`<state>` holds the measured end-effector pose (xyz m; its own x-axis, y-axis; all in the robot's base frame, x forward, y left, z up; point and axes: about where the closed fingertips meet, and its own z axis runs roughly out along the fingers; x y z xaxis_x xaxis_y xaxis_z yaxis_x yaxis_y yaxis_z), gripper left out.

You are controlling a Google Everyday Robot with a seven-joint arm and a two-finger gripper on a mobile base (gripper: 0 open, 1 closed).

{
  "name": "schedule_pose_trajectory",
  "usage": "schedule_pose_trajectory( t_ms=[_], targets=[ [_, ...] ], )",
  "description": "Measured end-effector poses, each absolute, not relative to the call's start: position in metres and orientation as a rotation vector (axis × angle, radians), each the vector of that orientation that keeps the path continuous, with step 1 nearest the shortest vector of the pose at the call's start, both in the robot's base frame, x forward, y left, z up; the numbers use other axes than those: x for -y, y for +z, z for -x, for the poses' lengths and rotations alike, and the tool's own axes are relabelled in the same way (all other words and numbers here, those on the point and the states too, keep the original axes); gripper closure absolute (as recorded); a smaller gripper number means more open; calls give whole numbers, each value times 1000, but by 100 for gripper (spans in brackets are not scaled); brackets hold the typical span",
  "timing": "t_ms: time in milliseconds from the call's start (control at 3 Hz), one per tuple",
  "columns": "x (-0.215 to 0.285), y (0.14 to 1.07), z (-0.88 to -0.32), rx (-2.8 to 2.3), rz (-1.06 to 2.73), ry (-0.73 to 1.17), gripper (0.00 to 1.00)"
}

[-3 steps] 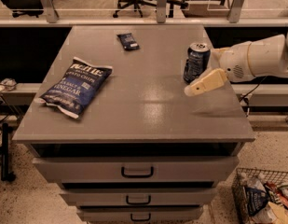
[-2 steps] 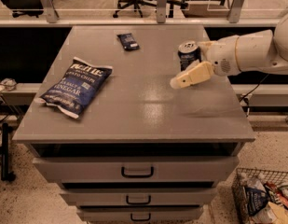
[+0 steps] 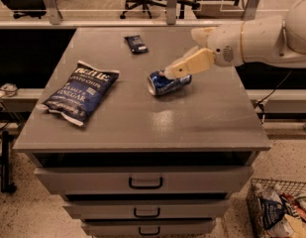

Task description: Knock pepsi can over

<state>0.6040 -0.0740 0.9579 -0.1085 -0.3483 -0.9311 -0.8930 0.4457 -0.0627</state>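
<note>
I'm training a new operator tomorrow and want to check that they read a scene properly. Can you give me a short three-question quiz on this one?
1. True or false: the pepsi can stands upright on the cabinet top.
2. In the camera view, on which side of the can does the chip bag lie?
3. Where is the gripper?
A) over the chip bag
B) right at the can, on its upper right side in the view
C) beside the small dark packet

Key: 1 false, it lies on its side; 2 left; 3 B.
</note>
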Motion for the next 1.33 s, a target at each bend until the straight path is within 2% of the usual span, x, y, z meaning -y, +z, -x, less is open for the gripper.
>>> schedule_pose_trajectory(
  t_ms=[667,1333],
  targets=[
    [97,957,-596,-1715,1059,639,0],
    [183,950,-588,-1666,1115,531,0]
  ],
)
